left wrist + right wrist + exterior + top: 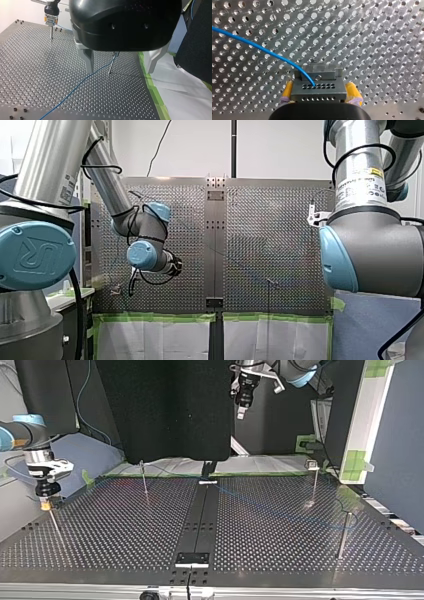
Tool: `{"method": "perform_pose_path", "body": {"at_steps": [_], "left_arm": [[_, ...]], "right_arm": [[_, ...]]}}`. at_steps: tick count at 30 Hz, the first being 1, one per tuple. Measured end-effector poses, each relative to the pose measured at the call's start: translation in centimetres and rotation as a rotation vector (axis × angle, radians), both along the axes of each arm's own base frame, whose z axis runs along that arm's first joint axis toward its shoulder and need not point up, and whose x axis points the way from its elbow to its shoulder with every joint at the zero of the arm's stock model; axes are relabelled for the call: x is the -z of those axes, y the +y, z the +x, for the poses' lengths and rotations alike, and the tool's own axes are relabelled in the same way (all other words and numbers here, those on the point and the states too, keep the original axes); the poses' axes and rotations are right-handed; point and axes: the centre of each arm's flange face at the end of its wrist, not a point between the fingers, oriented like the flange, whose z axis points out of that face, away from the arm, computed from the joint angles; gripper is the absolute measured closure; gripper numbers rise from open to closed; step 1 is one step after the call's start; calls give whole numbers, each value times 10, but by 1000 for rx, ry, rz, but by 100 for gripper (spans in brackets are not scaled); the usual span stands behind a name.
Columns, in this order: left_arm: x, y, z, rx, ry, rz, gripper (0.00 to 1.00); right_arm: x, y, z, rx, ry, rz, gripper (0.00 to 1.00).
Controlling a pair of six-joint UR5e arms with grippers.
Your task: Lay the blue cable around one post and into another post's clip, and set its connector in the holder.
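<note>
In the right wrist view my right gripper point(319, 83) has its yellow pads point(287, 91) against both sides of a grey connector block point(318, 90), and the blue cable point(262, 50) runs into that block. The top view places this gripper point(46, 504) atop a thin post point(54, 525) at its left. In the left wrist view the cable point(75, 90) leads from that gripper point(51, 22) past a slim post point(110, 68) and across the plate. My left gripper point(119, 71) hangs open and empty well to the right of that post, high over the table in the top view point(241, 412).
More posts stand on the perforated plate point(125, 530): one at the back point(144, 477) and two at the top view's right point(314, 482) point(344, 532). A black bracket point(192, 559) sits on the middle strip near the front edge. Green tape point(152, 87) marks the plate's border.
</note>
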Motion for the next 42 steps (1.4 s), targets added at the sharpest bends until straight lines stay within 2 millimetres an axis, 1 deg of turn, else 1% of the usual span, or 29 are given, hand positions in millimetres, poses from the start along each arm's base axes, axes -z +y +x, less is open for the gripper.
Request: {"method": "perform_pose_path", "body": {"at_steps": [1, 4, 5, 7, 8, 10, 11, 16, 17, 42], "left_arm": [[0, 0, 0, 0, 0, 0, 0], [0, 0, 0, 0, 0, 0, 0], [0, 0, 0, 0, 0, 0, 0], [0, 0, 0, 0, 0, 0, 0], [0, 0, 0, 0, 0, 0, 0], [0, 0, 0, 0, 0, 0, 0], [0, 0, 0, 0, 0, 0, 0], [0, 0, 0, 0, 0, 0, 0], [0, 0, 0, 0, 0, 0, 0], [0, 0, 0, -1, 1, 1, 0]], "right_arm": [[0, 0, 0, 0, 0, 0, 16], [0, 0, 0, 0, -1, 0, 16], [0, 0, 0, -1, -1, 0, 13], [0, 0, 1, -2, -1, -1, 13], [1, 0, 1, -2, -1, -1, 10], [0, 0, 1, -3, -1, -1, 10], [1, 0, 1, -4, -1, -1, 7], [1, 0, 2, -7, -1, 1, 4], [1, 0, 2, -7, -1, 1, 1], [1, 1, 6, -24, 1, -2, 1]]}}
